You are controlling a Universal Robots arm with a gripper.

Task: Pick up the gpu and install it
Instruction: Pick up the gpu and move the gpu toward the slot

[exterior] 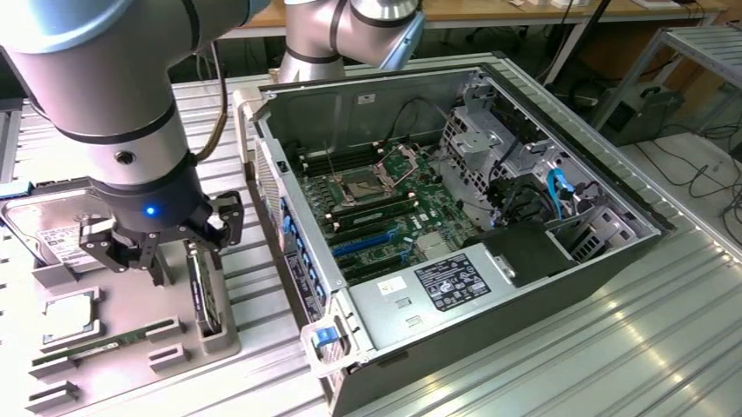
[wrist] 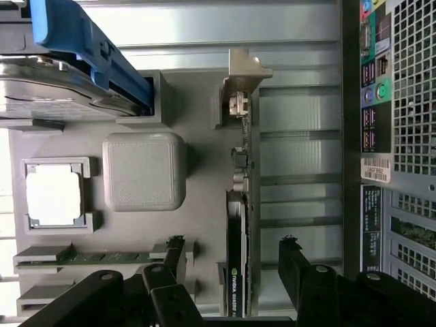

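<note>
Hovering over the gpu point(wrist: 238, 272) with my fingers point(wrist: 294, 259) spread wide (nothing held), I'd centre on it and clamp its flat faces.

place: robotics lab | cues: open PC tower point(exterior: 487, 369), slatted metal table point(exterior: 649, 347), workbench point(exterior: 499, 13), floor cables point(exterior: 696, 178)

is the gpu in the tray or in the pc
In the tray: the gpu stands on edge in its slot, open gripper straddling it.

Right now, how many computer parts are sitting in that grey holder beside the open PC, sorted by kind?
gpu: 1
hard drive: 1
processor chip: 1
RAM stick: 1
Total: 4
</note>
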